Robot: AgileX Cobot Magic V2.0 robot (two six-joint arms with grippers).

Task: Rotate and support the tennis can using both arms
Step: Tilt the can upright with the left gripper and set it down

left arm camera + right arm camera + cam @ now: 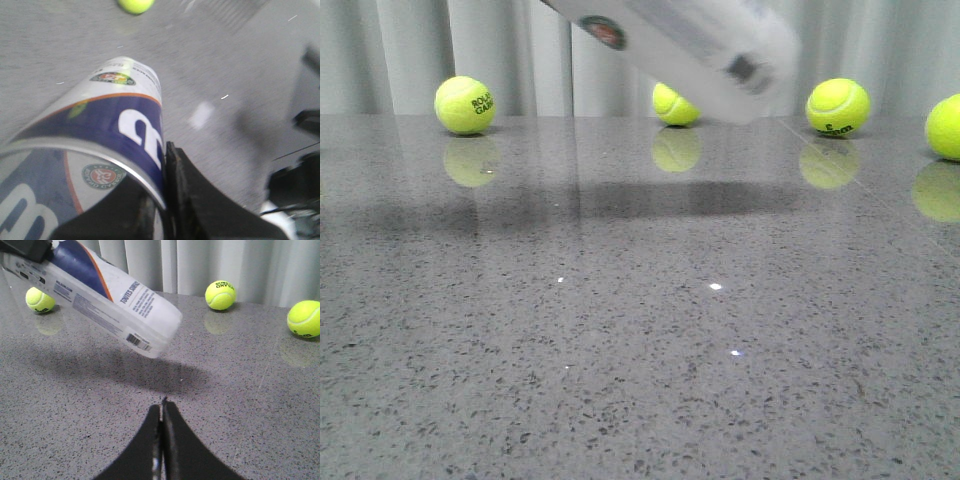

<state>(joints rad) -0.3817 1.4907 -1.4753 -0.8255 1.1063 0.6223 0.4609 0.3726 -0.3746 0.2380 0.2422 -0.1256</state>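
The tennis can (pixel 690 45) hangs tilted in the air over the far part of the table, its closed end lowest, blurred at the top of the front view. In the left wrist view my left gripper (pixel 159 192) is shut on the can (pixel 110 115) at its silver rim, one finger (pixel 190 200) pressed against the outside of the navy label. The right wrist view shows the can (pixel 110 300) ahead, with the left gripper (pixel 25 247) at its upper end. My right gripper (pixel 162 407) is shut and empty, well above the table, short of the can's lower end.
Several yellow-green tennis balls lie along the table's far edge before a pale curtain: one at left (pixel 465 105), one behind the can (pixel 675 103), one at right (pixel 838 106), one at the right border (pixel 948 127). The grey speckled table (pixel 640 350) carries the can's shadow.
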